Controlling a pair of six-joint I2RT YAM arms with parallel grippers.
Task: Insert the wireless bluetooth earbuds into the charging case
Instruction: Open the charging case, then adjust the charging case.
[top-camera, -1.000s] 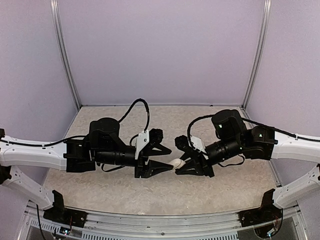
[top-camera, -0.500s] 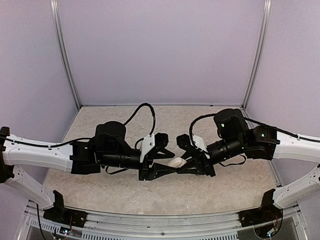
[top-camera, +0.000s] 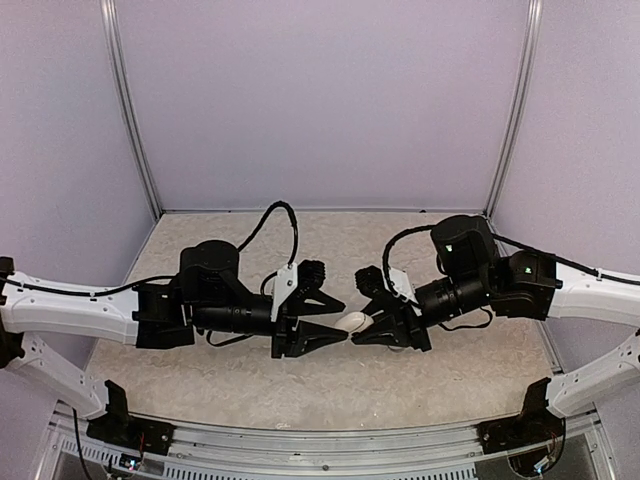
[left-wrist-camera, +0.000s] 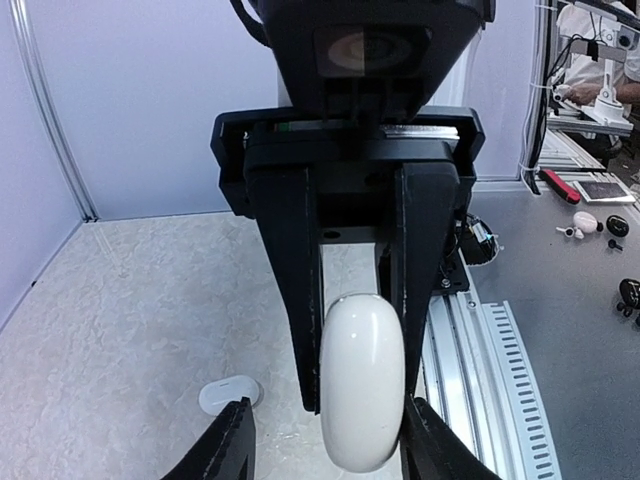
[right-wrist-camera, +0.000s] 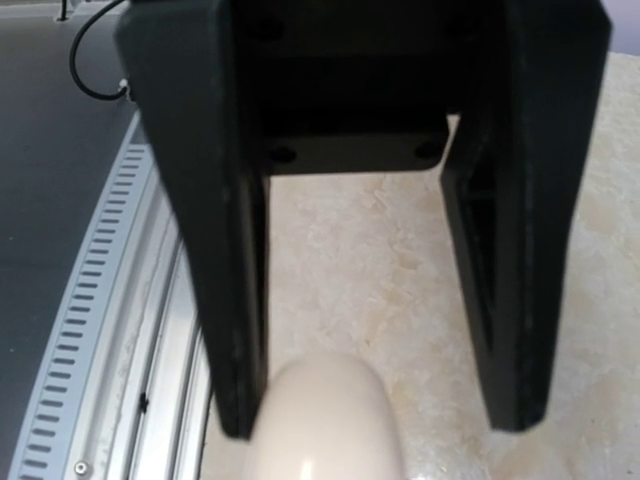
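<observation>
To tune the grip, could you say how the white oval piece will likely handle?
The white oval piece looks glossy and rounded, so it may slip from the right gripper. Pinched, it shows no dent, so probably rigid. Released, it might roll.

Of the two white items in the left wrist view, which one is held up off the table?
The white oval object, clamped between the jaws of the right gripper. The smaller round white piece lies on the table.
</observation>
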